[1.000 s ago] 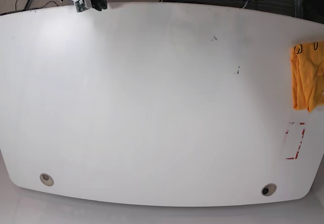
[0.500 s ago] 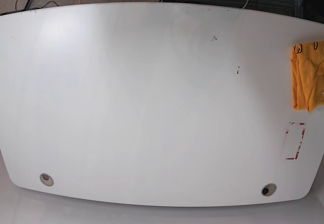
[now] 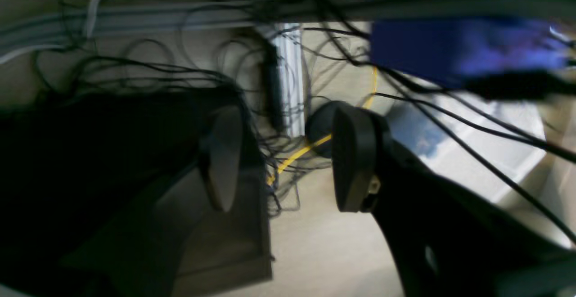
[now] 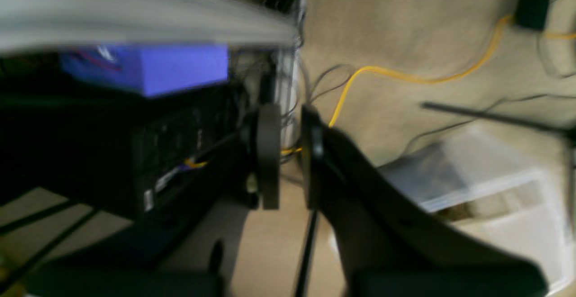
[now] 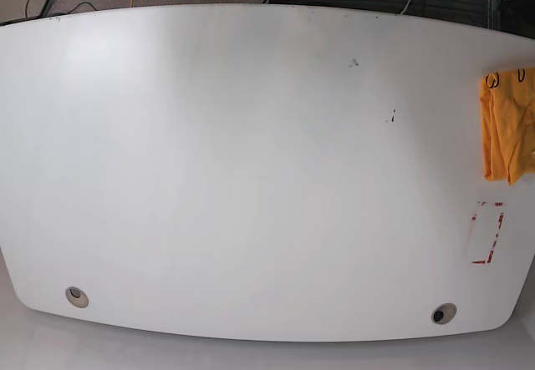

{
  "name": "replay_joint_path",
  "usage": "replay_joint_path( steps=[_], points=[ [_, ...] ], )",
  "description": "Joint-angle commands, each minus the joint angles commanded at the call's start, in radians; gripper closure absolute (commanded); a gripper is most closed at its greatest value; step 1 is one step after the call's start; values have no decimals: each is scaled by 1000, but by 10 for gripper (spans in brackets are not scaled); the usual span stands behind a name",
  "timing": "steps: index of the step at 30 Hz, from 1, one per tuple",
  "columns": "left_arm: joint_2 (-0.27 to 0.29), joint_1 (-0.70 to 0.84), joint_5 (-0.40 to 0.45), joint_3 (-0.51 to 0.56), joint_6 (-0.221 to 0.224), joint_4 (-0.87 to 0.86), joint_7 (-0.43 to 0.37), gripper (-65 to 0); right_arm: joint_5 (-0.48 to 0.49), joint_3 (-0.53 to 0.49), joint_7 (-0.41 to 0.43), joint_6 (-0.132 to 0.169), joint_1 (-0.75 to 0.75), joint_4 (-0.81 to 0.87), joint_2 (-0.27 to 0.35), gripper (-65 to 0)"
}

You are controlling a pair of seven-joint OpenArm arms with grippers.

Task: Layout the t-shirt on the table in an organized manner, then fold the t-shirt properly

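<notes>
**Item count, all three views**

Base view: 1 table (image 5: pixel 251 178); 1 t-shirt (image 5: pixel 506 128); 2 round grommets, one (image 5: pixel 77 296) near left, one (image 5: pixel 443 313) near right; 1 red-white tape rectangle (image 5: pixel 487 232); 2 small dark marks (image 5: pixel 354 63), (image 5: pixel 390 118). Wrist views: 2 grippers, left gripper (image 3: pixel 288 159) & right gripper (image 4: pixel 288 153); 1 yellow cable (image 4: pixel 405 77); 1 blue box (image 4: pixel 148 67).

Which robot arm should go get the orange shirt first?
Probably the left. The t-shirt lies bunched at the table's right edge in the base view, which is the left arm's side. Neither arm shows there, and the left gripper has its jaws open.
</notes>
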Motion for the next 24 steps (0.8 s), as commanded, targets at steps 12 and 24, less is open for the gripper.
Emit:
replay_joint_path(
  steps=[12, 24],
  points=[
    [6, -275, 77, 20, 2, -354, -2, -287, -147, 2, 123, -2, 230, -442, 15, -73],
    [5, -517, 78, 74, 71, -776, -137, -290, -163, 0, 247, -91, 427, -821, 66, -73]
  ],
)
